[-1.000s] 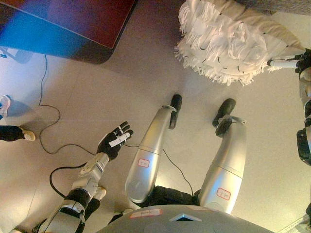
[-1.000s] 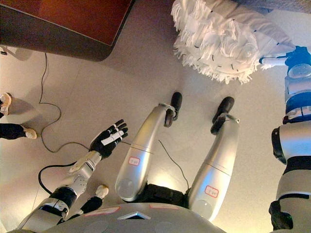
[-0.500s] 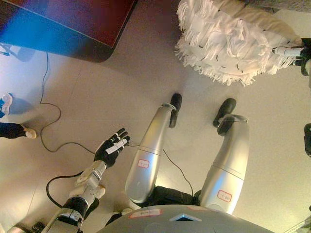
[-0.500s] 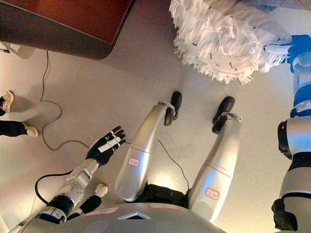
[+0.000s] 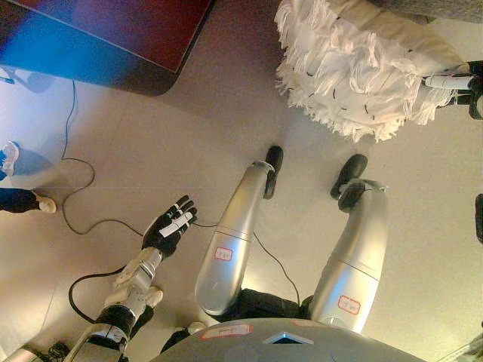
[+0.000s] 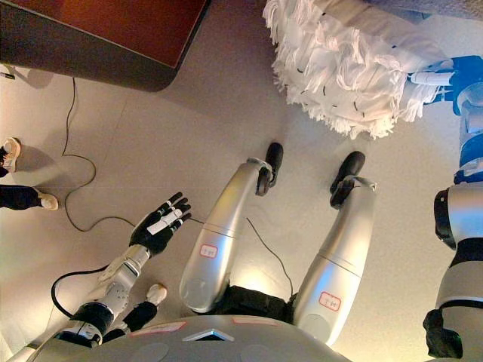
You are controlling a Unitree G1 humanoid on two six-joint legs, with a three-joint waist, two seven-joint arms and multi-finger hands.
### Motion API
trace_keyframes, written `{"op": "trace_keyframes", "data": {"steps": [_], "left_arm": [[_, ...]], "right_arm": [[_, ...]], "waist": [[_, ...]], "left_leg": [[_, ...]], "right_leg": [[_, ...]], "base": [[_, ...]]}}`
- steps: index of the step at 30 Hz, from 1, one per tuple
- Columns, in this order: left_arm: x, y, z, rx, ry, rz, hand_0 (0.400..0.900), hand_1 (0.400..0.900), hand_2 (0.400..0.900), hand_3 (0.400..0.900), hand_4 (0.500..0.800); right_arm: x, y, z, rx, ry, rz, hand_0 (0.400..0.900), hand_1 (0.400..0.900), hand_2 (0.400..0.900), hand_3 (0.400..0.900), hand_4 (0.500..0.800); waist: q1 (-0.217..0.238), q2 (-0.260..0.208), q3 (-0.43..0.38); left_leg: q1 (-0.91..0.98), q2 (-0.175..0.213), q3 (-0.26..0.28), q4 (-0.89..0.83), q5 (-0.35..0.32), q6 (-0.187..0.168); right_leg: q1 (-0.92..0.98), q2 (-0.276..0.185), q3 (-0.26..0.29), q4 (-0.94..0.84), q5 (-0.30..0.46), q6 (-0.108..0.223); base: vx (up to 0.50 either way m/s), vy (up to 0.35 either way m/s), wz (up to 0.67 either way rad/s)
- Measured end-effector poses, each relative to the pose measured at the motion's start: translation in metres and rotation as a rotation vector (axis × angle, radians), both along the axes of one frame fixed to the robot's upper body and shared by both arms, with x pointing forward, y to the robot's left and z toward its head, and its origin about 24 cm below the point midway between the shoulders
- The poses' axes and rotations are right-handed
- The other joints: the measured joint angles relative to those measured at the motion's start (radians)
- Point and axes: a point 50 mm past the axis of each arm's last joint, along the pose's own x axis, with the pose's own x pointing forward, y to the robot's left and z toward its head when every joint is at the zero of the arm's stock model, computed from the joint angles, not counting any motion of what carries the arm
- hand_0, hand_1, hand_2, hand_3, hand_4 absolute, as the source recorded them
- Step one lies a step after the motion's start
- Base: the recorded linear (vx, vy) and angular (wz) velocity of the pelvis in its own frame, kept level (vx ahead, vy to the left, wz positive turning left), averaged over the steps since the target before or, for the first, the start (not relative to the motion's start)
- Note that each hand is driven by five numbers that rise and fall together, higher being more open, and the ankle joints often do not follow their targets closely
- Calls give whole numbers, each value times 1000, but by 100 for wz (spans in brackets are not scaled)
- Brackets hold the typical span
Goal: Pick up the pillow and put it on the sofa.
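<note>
Floor (image 5: 166,143): pale, smooth; takes up most of both views.
Surface (image 6: 113,30): dark reddish-brown top with a rounded corner, upper left of the views; nothing visible on the part in view.
Pillow (image 5: 355,68): white, shaggy, fringed; upper right of the views, near the right hand; whether it rests on the floor or is lifted cannot be told.
Right hand (image 6: 445,79): at the right edge, against the right side of the pillow; one white-tipped finger points straight into the fringe; the hand has just closed on the pillow's edge.
Left hand (image 5: 167,228): lower left, over bare floor, well apart from the pillow; released, fingers spread and straight, holding nothing.
Person's shoes (image 5: 9,158): at the left edge, on the floor.
</note>
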Motion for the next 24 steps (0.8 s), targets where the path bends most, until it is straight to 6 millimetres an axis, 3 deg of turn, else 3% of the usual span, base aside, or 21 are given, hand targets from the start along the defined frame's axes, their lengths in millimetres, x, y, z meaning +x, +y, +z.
{"op": "trace_keyframes", "data": {"steps": [5, 12, 14, 17, 20, 24], "left_arm": [[0, -1, -1, 1, 9, 9, 900, 900, 900, 900, 800], [1, 6, -7, 39, 73, 56, 900, 900, 900, 900, 800], [0, 9, -8, 44, 91, 69, 900, 900, 900, 900, 800], [1, 18, -10, 87, 142, 81, 900, 900, 900, 900, 800], [-7, 37, -10, 139, 198, 132, 900, 900, 900, 900, 800], [-16, 48, -14, 178, 271, 156, 900, 900, 900, 900, 800]], "right_arm": [[-3, 0, -16, -12, 42, 65, 400, 400, 400, 400, 500], [-13, 9, -55, -22, 149, 267, 400, 400, 400, 400, 500], [-13, 13, -58, -27, 158, 308, 400, 400, 400, 400, 500], [-19, 17, -65, -33, 206, 388, 400, 400, 400, 400, 500], [-21, 28, -71, -24, 248, 498, 400, 400, 400, 400, 500], [-21, 35, -65, -25, 268, 570, 400, 400, 400, 400, 500]], "waist": [[13, 0, 0], [-1, -3, 1], [-13, -6, 1], [-19, -28, -1], [-30, -98, -28], [-41, -149, -48]], "left_leg": [[69, 12, -2, -58, 5, 1], [345, 23, -8, -289, 47, 16], [396, 23, -10, -336, 54, 18], [524, 22, -11, -449, 80, 19], [632, 23, -24, -548, 100, 7], [711, 33, -34, -617, 113, -4]], "right_leg": [[78, 3, -24, -78, 13, 0], [395, 16, -105, -374, 99, 19], [455, 20, -112, -433, 114, 25], [595, 30, -143, -565, 152, 33], [700, 40, -168, -657, 164, 38], [788, 57, -191, -736, 178, 32]], "base": [[-50, -36, -12], [42, -64, -10], [59, -65, 3], [79, -95, 7], [98, -102, 6], [119, -80, 6]]}}
